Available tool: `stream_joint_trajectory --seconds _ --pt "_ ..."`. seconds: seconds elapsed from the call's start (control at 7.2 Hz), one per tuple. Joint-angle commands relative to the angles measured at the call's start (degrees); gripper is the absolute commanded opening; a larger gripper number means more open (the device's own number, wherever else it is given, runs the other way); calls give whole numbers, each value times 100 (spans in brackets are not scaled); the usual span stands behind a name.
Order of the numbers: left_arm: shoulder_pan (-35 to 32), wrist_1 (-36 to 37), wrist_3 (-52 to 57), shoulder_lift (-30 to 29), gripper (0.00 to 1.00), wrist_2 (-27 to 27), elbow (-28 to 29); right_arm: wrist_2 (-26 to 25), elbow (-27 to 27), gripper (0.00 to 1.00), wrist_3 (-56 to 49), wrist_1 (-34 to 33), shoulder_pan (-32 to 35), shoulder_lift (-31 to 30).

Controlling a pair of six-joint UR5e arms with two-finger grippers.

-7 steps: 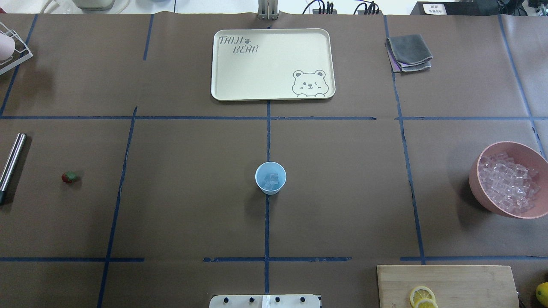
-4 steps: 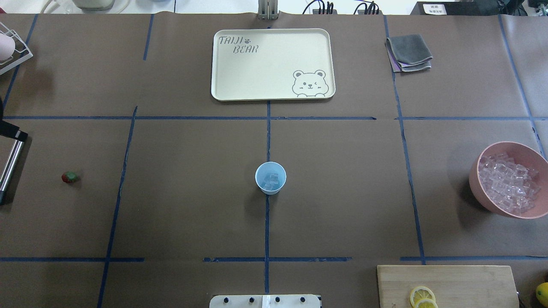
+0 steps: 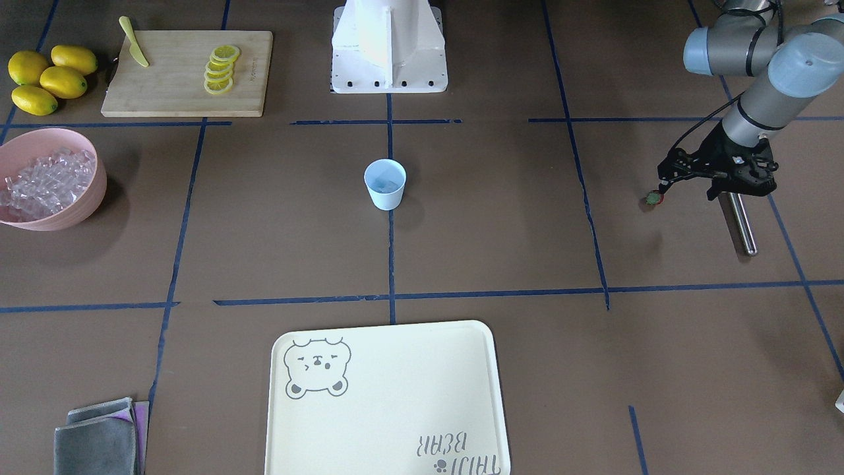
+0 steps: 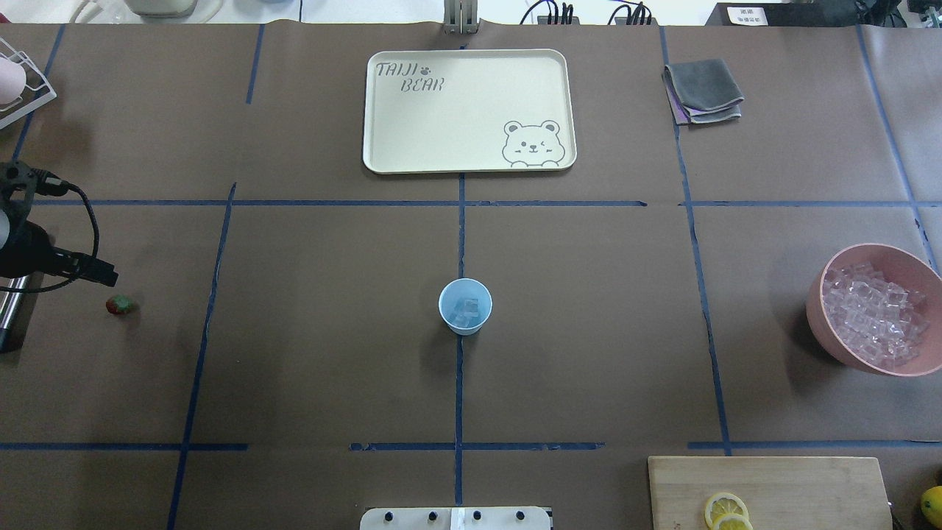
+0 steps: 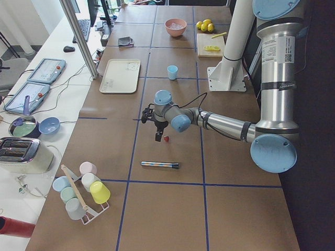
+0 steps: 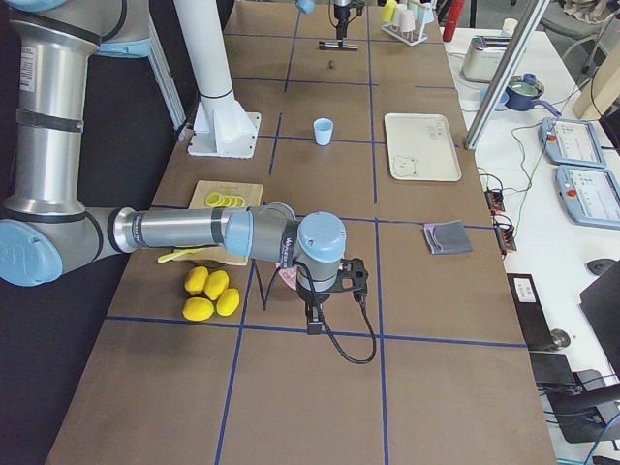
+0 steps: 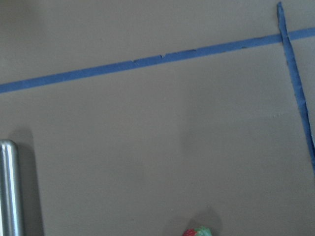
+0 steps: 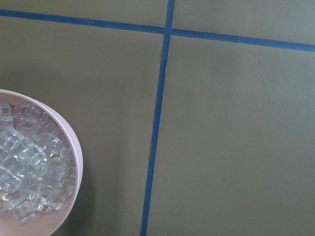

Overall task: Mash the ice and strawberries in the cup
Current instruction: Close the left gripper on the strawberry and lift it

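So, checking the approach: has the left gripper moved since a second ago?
Yes: the left gripper has come in from the overhead view's left edge, toward the strawberry, which has stayed put.

The left arm (image 3: 758, 99) stretches out low and almost level from its tall shoulder column. Its wrist is bent so that the left gripper (image 5: 158, 137) points straight down, held some way above the surface. A black cable (image 4: 96, 228) loops from the wrist round to the gripper body. Its jaws stand wide open. The right arm (image 6: 184, 231) also lies level, forearm extended and wrist turned down. The right gripper (image 6: 314, 326) hangs downward, and its jaws are wide open.
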Motion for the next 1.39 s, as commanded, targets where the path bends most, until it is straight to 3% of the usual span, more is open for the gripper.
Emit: stream_joint_trajectory --seconds 0.0,0.42,1.25 --pt "234 -55 -85 5 100 57 130 0 -8 99 -11 -2 4 0" --pt "402 -545 -94 -21 100 5 630 0 -8 99 -11 6 -5 0" --pt "596 -591 -603 -171 100 31 579 -9 -17 99 -3 -2 -5 0"
